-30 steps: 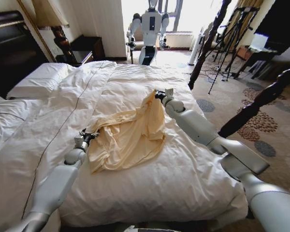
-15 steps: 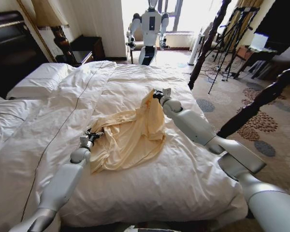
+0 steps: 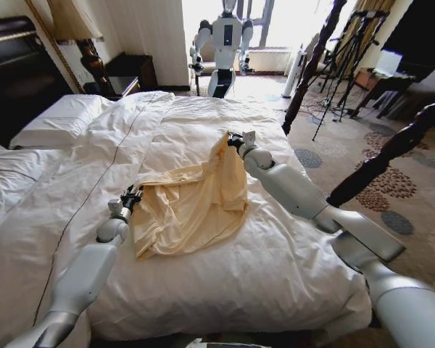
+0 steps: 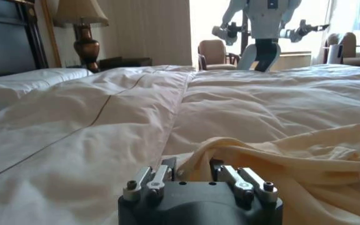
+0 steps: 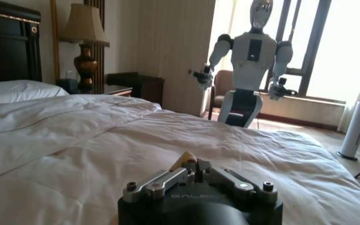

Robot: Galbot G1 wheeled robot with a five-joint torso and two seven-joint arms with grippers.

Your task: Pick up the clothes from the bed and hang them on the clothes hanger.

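Note:
The clothes, a pale yellow shirt (image 3: 192,206), lie crumpled on the white duvet of the bed (image 3: 290,254). My right gripper (image 3: 234,139) is shut on the shirt's far edge and holds it lifted in a peak; a yellow tip of the shirt (image 5: 187,159) shows between its fingers. My left gripper (image 3: 133,196) sits low at the shirt's left edge, open around a bunched fold of the shirt (image 4: 196,159) that rises between its fingers (image 4: 166,169). The clothes hanger is out of view.
Dark wooden bedposts (image 3: 312,65) (image 3: 391,152) stand along the bed's right side. Black tripods (image 3: 348,58) stand on the patterned carpet beyond. Another white robot (image 3: 225,36) stands past the bed by the window. Pillows (image 3: 58,119), a lamp (image 3: 72,22) and a dark nightstand (image 3: 127,76) are at the left.
My left gripper slid in toward the shirt's edge, then drew back left with that edge following. My right gripper edged slightly left, still holding the shirt up.

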